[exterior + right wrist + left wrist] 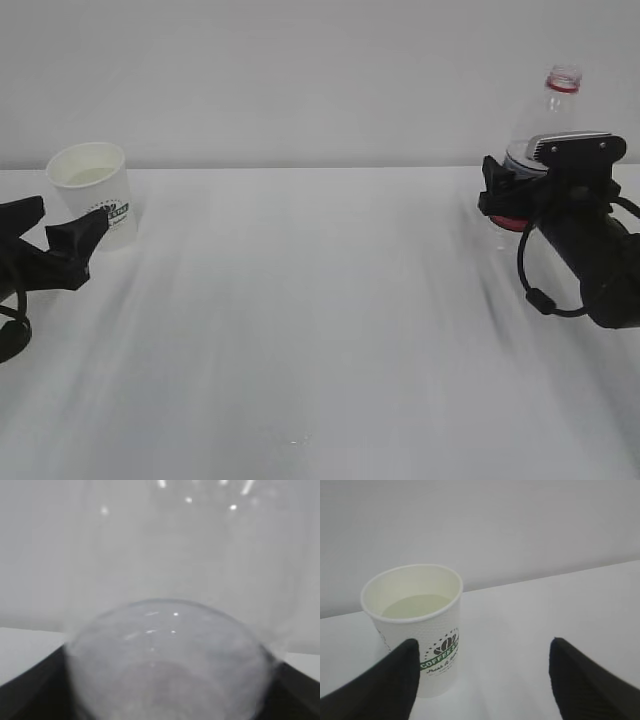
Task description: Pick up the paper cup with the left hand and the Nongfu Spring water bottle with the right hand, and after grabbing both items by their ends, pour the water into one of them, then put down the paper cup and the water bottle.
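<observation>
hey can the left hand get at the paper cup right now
Probably yes. The left hand is open beside the paper cup, one finger at its wall, and nothing stands between them on the table.

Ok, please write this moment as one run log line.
paper cup: standing, liquid inside, not gripped | left hand: open beside cup | water bottle: upright, between right hand jaws
</observation>
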You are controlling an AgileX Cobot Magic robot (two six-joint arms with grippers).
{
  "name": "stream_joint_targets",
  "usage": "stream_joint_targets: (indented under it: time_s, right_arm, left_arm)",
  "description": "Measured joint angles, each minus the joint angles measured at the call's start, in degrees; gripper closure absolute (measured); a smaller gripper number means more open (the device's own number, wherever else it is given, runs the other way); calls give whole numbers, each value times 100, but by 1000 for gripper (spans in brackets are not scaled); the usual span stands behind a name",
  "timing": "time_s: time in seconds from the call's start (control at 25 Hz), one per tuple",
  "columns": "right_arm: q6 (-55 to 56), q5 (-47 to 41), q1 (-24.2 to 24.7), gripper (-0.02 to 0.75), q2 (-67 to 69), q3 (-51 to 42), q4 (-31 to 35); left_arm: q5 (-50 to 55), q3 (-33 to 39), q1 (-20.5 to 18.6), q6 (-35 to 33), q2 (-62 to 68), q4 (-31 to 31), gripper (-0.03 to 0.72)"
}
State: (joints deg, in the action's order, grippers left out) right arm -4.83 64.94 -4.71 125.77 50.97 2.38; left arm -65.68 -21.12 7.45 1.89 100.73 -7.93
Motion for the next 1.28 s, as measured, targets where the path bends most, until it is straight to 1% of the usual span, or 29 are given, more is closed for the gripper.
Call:
stream_joint_targets:
  time_s: [0.84, 1.28]
  right_arm:
    - [7, 15, 0, 77, 0, -24, -71]
    - [12, 25, 0, 112, -200, -392, -84]
  left_arm:
    - [0, 0, 0, 0, 0, -11, 119]
    - [-10, 0, 0, 0, 0, -11, 119]
